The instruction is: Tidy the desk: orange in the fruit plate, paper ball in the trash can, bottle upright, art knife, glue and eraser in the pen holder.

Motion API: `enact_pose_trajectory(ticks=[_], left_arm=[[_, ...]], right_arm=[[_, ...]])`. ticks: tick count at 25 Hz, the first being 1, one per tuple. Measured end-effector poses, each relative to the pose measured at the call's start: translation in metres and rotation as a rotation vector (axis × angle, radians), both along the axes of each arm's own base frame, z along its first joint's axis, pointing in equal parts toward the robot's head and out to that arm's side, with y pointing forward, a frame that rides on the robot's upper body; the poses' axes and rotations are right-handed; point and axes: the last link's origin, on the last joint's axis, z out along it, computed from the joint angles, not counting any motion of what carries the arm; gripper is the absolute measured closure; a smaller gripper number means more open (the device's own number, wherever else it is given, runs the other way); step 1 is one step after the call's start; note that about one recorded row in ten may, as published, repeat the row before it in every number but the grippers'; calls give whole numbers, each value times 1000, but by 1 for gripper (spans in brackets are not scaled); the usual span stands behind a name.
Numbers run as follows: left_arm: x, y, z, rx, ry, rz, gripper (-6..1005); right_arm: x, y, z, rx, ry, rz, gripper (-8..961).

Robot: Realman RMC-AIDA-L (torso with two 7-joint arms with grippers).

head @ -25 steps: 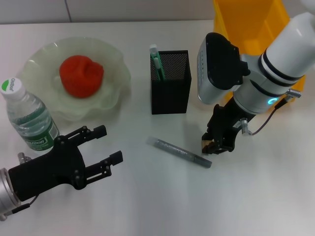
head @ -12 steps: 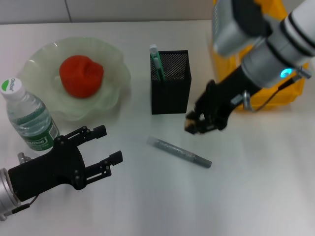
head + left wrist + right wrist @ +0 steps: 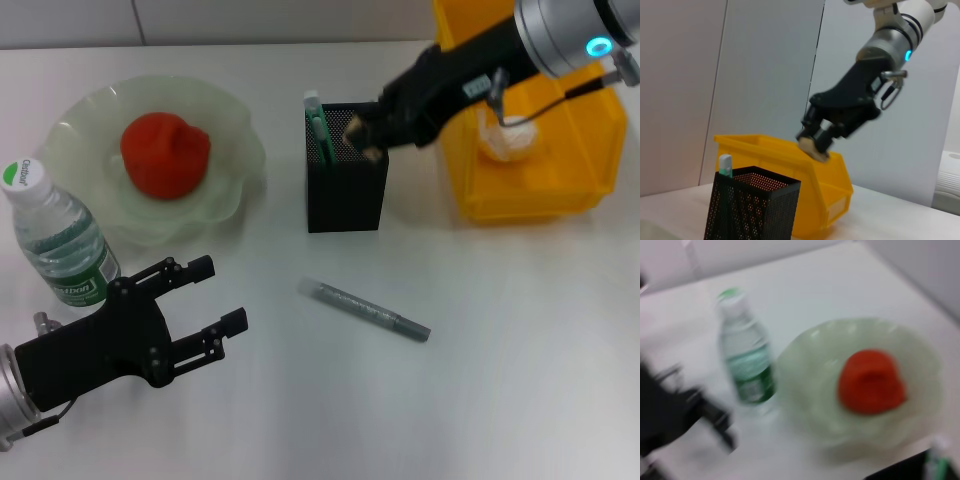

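Eraser [image 3: 354,131], a small tan block, sits pinched between the closed fingers of the right end effector [image 3: 360,133], directly above the open top of the black mesh pen holder [image 3: 346,185]; its long axis cannot be told. The right arm reaches in from the far right, slanting down toward the holder, over the yellow trash can [image 3: 520,170], where the white paper ball [image 3: 503,140] lies. A green-and-white item [image 3: 316,125] stands upright in the holder's left corner. On the white table [image 3: 500,380], a grey pen-like stick [image 3: 365,309] lies diagonally, near end pointing right. Orange [image 3: 165,153] rests in the fruit plate [image 3: 80,125]; the bottle [image 3: 55,240] stands upright beside it. The left end effector [image 3: 215,298] hovers near the table's front left, fingers spread, holding nothing.
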Motion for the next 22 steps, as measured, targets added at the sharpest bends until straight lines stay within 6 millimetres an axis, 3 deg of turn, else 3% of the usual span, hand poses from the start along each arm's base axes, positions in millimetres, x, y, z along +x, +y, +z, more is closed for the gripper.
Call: enact_pose_trajectory(ticks=[5,15,22], left_arm=[[1,1,-1,-1,0,-3,249],[2,1,-1,-2,-4,-3,249],[2,1,-1,1,-5,-2,248]], right_arm=[[-2,10,-2,60,9,-22,647],[4,18,-30,93,-95,-14,613],[3,18,-30,96,-93,-12,588]])
